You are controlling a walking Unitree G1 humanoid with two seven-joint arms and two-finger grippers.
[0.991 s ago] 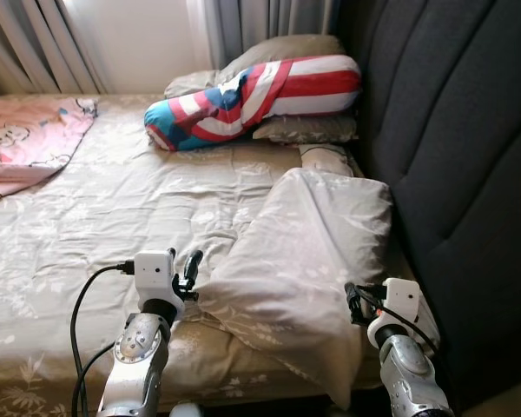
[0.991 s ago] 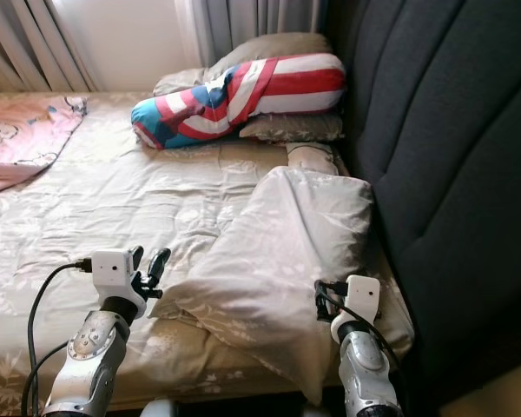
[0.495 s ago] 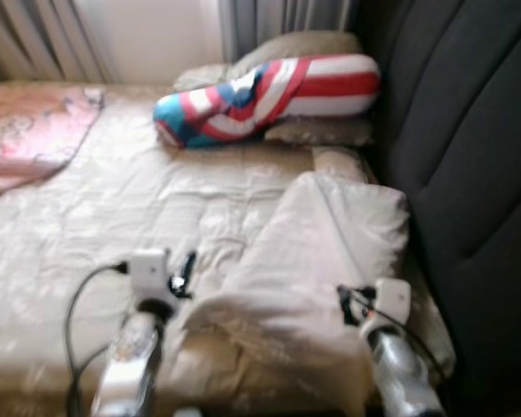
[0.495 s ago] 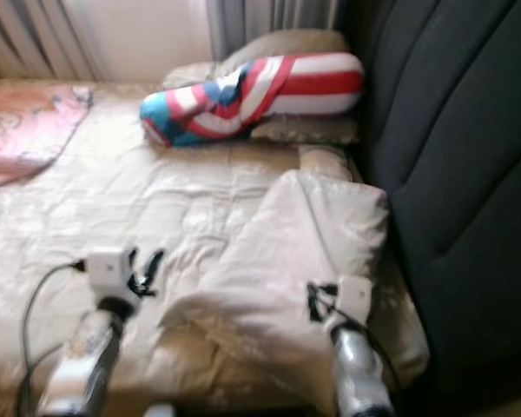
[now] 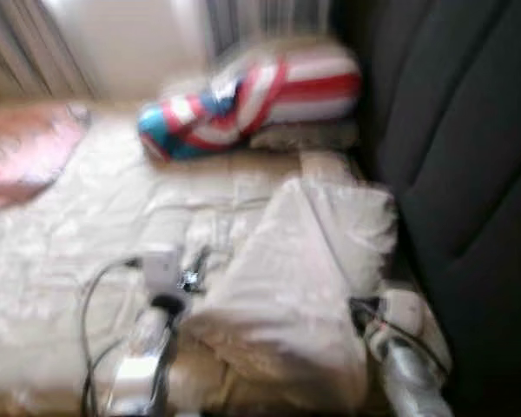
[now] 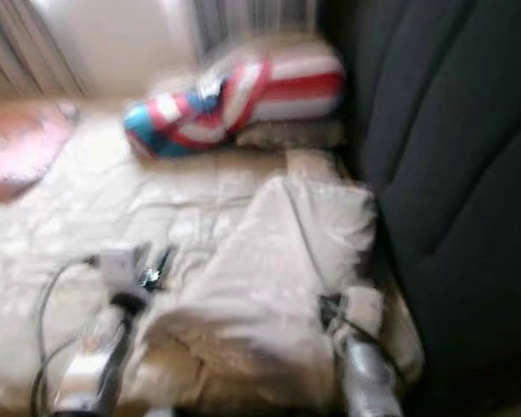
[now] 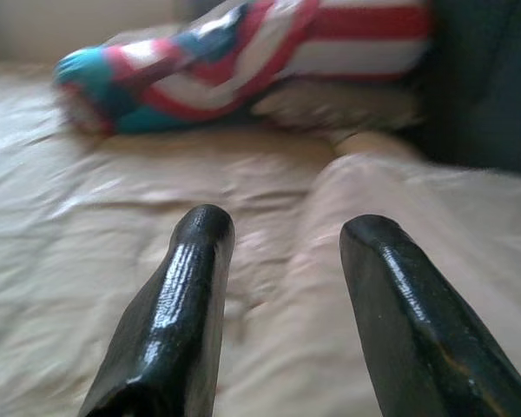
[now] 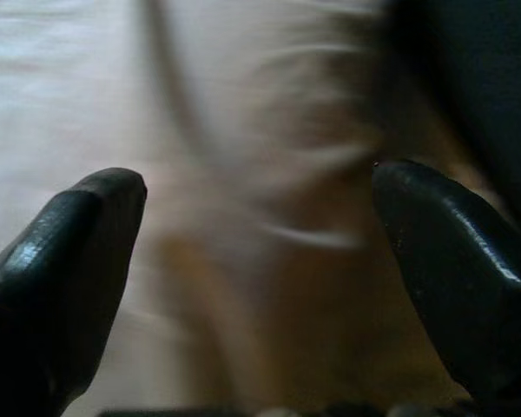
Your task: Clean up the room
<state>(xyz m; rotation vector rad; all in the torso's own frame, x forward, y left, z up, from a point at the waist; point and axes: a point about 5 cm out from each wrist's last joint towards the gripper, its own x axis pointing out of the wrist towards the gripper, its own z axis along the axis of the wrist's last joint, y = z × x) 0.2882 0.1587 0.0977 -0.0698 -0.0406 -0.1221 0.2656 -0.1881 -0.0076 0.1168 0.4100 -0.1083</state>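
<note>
The pillow (image 5: pixel 304 278) lies slumped at the near edge of the bed (image 5: pixel 61 261), beside the dark headboard (image 5: pixel 451 156), one corner hanging off. The robot's two arms flank it, probably to take it from both sides. The left end effector (image 7: pixel 282 230) has its fingers apart and empty over the sheet. The right end effector (image 8: pixel 252 204) is spread wide, nothing between its fingers. Farther back, a striped red, white and blue bolster (image 5: pixel 252 95) rests on another pillow (image 5: pixel 304 135) by the curtains (image 5: pixel 260 17).
</note>
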